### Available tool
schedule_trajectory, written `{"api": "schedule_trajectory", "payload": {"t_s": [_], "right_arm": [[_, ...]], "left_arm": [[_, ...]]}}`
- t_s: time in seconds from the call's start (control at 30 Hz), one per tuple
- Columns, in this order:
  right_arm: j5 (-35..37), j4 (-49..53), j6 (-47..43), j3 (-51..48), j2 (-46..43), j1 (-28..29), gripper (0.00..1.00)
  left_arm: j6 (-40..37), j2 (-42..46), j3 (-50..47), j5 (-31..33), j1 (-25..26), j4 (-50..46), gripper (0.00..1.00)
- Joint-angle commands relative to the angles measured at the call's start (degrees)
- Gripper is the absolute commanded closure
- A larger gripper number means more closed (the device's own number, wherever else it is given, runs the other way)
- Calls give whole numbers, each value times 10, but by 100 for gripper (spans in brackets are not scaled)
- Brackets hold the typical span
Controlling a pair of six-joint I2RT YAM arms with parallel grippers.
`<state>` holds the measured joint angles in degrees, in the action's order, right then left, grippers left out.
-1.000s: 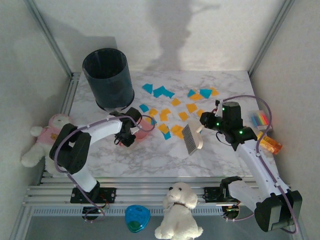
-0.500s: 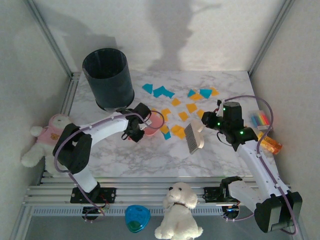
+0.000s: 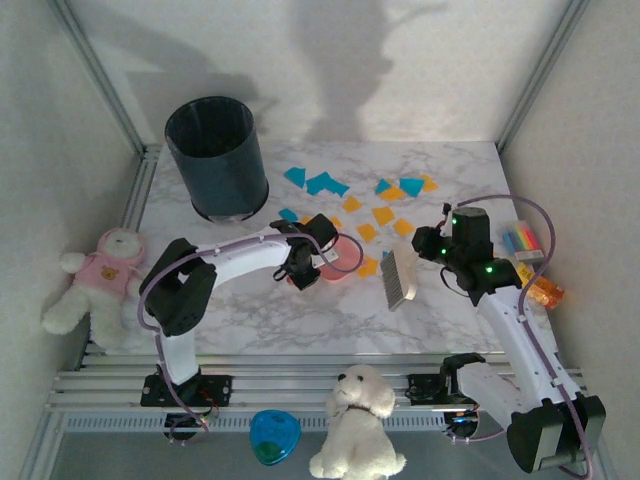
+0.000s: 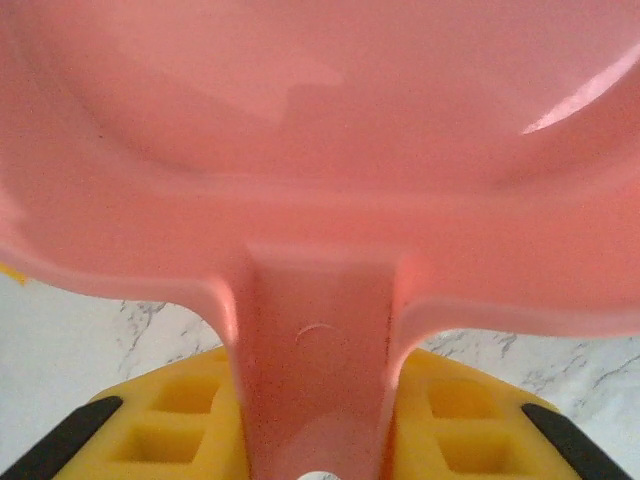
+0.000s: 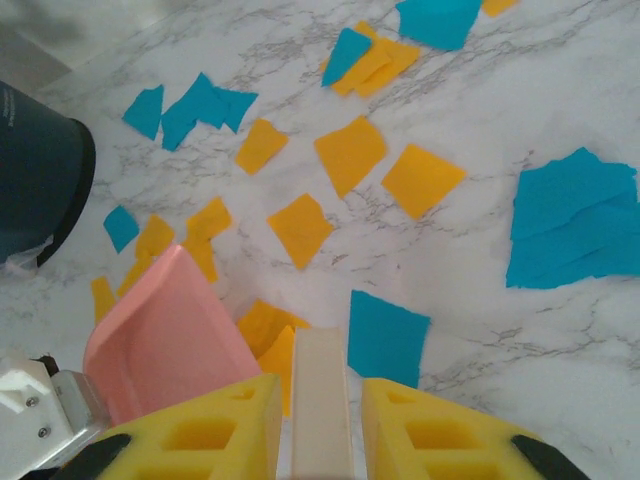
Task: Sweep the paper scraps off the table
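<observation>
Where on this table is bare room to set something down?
Free: the near strip of the table between the pink dustpan, the brush and the front rail. Crowded: the middle, paper scraps strewn from the dark bin across to the right.

- The pink dustpan (image 4: 320, 150) is smooth, glossy plastic with bright highlights.
- The paper scraps (image 5: 350, 150) are thin, matt paper.
- The surface (image 3: 250, 310) is smooth and marble-patterned, edged by ribbed metal rails (image 3: 300, 385).
- The right tool (image 5: 320, 395) has matt yellow plastic fingers (image 5: 210, 435), moulded in cells.
- The brush (image 3: 398, 278) has a smooth cream handle.
- The white dog (image 3: 358, 420) is fluffy plush.
</observation>
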<state>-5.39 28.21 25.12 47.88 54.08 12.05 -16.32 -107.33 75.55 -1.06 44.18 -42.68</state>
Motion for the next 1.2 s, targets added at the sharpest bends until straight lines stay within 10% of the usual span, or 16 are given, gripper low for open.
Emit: {"api": "schedule_trajectory", "payload": {"t_s": [0.0, 0.27, 0.67, 1.17], "right_arm": [[11, 0, -8, -2, -11, -4, 100], [8, 0, -7, -4, -10, -5, 100], [8, 4, -9, -3, -12, -7, 100], [1, 0, -8, 0, -10, -7, 100]], "left_arm": [[-19, -13, 15, -11, 6, -3, 85], [-15, -26, -3, -16, 11, 22, 77], [17, 47, -91, -26, 9, 125, 33], [52, 102, -215, -71, -8, 296, 39]]}}
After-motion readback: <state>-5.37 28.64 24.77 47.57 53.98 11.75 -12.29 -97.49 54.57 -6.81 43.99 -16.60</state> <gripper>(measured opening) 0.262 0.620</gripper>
